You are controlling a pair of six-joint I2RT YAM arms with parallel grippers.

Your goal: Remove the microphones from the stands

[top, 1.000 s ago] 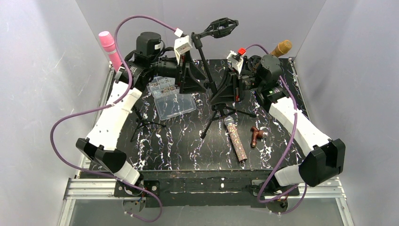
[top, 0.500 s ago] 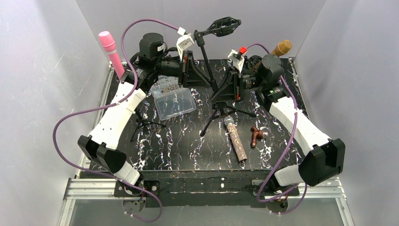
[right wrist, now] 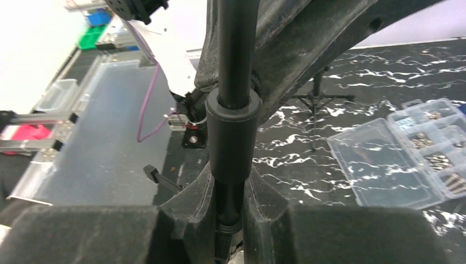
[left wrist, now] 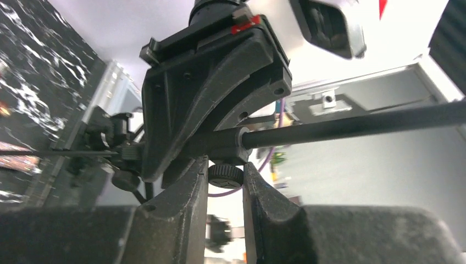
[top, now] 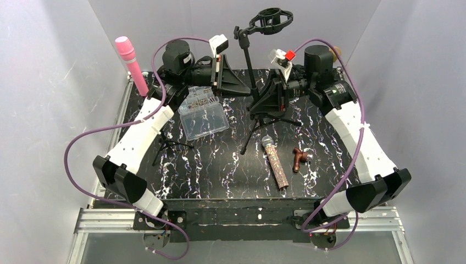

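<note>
Left pincer: my left pincer [left wrist: 224, 168] is pressed together on the small round knob [left wrist: 225, 176] under the stand's joint, one finger [left wrist: 184, 214] on either side and both touching it.
Right pincer: my right pincer [right wrist: 228, 184] is pinching the stand's pole [right wrist: 235, 44] just under its thick black collar [right wrist: 232, 132], and the pole runs straight up between my fingers [right wrist: 192, 214].
Stand: the stand [top: 249, 67] is at the back middle of the counter [top: 220, 170]. Its tripod legs [top: 273, 122] are spread below my two pincers, and its ring-shaped shock mount [top: 270, 19] is at the top.
Microphone: the glitter microphone [top: 275, 163] lies flat on the counter in front of the stand, well apart from both pincers, with its grey head toward the tripod legs.
Beside it: a small brown fitting [top: 299, 158] lies just to its right.
Left side: a clear plastic box [top: 204, 116] of small parts sits by my left arm, and a small tripod [top: 167, 146] stands in front of it.
Far left: a pink microphone [top: 129, 61] stands up at the counter's back corner.
</note>
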